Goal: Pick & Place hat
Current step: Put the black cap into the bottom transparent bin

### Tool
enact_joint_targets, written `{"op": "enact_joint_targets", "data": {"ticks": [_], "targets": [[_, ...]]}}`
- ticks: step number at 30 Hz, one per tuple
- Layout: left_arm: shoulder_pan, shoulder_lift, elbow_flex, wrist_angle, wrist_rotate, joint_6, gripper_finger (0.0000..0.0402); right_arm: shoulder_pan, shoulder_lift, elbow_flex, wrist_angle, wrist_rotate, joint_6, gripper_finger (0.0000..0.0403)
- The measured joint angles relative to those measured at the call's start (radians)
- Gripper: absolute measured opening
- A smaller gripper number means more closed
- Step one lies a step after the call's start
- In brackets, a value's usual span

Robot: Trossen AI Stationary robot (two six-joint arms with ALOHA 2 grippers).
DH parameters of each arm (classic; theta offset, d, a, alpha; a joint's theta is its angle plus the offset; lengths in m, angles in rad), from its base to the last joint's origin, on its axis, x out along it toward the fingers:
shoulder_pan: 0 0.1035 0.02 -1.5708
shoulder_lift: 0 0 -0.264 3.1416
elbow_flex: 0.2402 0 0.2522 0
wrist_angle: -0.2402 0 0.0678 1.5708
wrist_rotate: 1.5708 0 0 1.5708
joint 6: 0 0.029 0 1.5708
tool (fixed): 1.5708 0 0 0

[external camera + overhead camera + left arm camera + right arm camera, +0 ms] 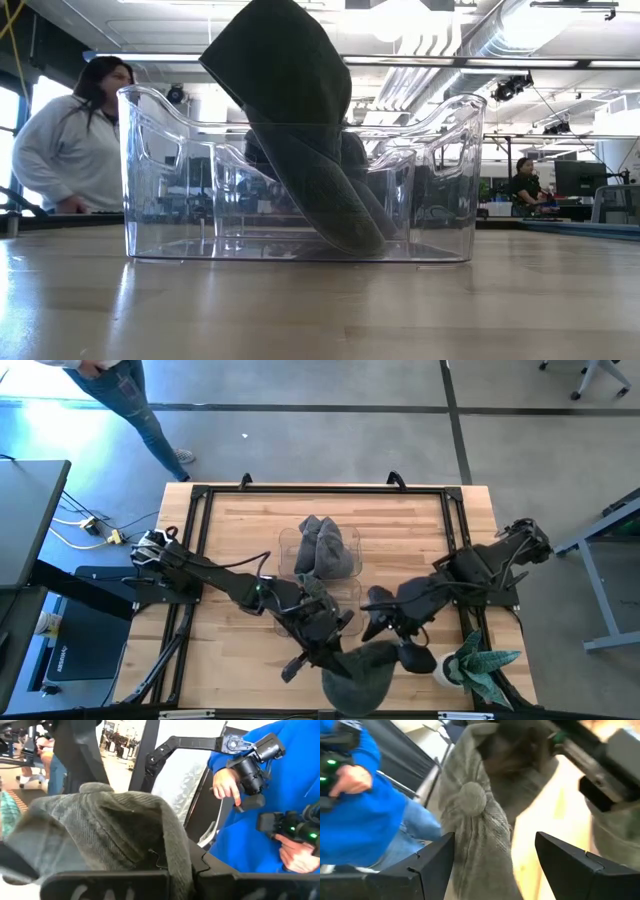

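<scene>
1. The left end effector (318, 657) is clamped on the grey hat (360, 672), which hangs at the table's (230, 660) near edge.
2. The right end effector (385, 622) sits just beside the hat with its fingers spread (nothing between them).
3. A second hat (327, 548) fills a clear bin (300, 180).
</scene>
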Motion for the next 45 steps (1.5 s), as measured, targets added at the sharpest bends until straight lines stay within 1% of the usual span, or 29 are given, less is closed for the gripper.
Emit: {"op": "enact_joint_targets", "data": {"ticks": [3,6,8,10,14,17,18,20,21,22,25,28,30,32,35,37,39,41,43,45], "targets": [[0.000,0.000,0.000,-0.014,-0.019,0.005,0.0001,0.000,0.000,0.000,-0.026,0.008,-0.002,0.0270],[0.000,0.000,0.000,-0.014,-0.033,0.018,0.0001,0.000,0.000,0.000,-0.019,-0.067,-0.011,0.0265],[0.000,-0.010,0.000,-0.028,-0.037,0.018,0.0001,0.005,0.000,0.000,-0.010,-0.108,-0.021,0.0252],[0.001,-0.020,0.000,-0.031,-0.041,0.019,0.0001,0.017,0.000,0.000,0.002,-0.126,-0.037,0.0231],[0.000,-0.046,-0.001,-0.090,-0.080,0.042,0.0001,0.042,0.000,0.000,0.021,-0.150,-0.072,0.0172],[0.001,-0.062,0.000,-0.104,-0.090,0.046,0.0001,0.051,0.000,0.000,0.024,-0.151,-0.075,0.0113],[0.000,-0.072,-0.001,-0.125,-0.101,0.053,0.0001,0.052,0.000,0.000,0.025,-0.150,-0.075,0.0091],[0.000,-0.079,-0.001,-0.110,-0.106,0.062,0.0001,0.054,0.000,0.000,0.036,-0.147,-0.075,0.0042],[0.000,-0.081,0.000,-0.109,-0.108,0.063,0.0001,0.053,0.000,0.000,0.048,-0.147,-0.076,0.0022],[0.001,-0.082,0.000,-0.107,-0.107,0.064,0.0001,0.053,0.000,0.000,0.061,-0.147,-0.078,0.0012],[0.000,-0.088,0.000,-0.101,-0.101,0.067,0.0001,0.049,0.000,0.000,0.117,-0.151,-0.060,0.0019],[0.004,-0.092,0.000,-0.087,-0.027,0.056,0.0023,0.031,-0.001,0.000,0.149,-0.167,-0.050,0.0008],[0.016,-0.090,0.000,-0.089,0.011,0.019,0.0054,0.018,-0.001,0.000,0.147,-0.172,-0.062,0.0006],[0.031,-0.079,0.000,-0.084,0.053,-0.015,0.0094,0.006,-0.001,0.000,0.144,-0.174,-0.062,0.0010],[0.043,-0.065,0.000,-0.089,0.120,-0.033,0.0149,-0.014,-0.002,0.000,0.145,-0.197,-0.073,0.0005],[0.047,-0.057,0.000,-0.089,0.161,-0.034,0.0171,-0.021,-0.005,0.000,0.145,-0.203,-0.069,0.0006],[0.046,-0.053,0.000,-0.099,0.200,-0.035,0.0178,-0.023,-0.009,0.000,0.145,-0.210,-0.064,0.0007],[0.046,-0.052,0.000,-0.098,0.230,-0.034,0.0170,-0.022,-0.019,0.000,0.138,-0.217,-0.068,0.0004],[0.046,-0.053,0.000,-0.098,0.252,-0.025,0.0151,-0.017,-0.031,0.000,0.139,-0.223,-0.067,0.0004],[0.046,-0.053,0.000,-0.113,0.270,-0.010,0.0123,-0.012,-0.043,0.000,0.139,-0.224,-0.046,0.0006]]}}
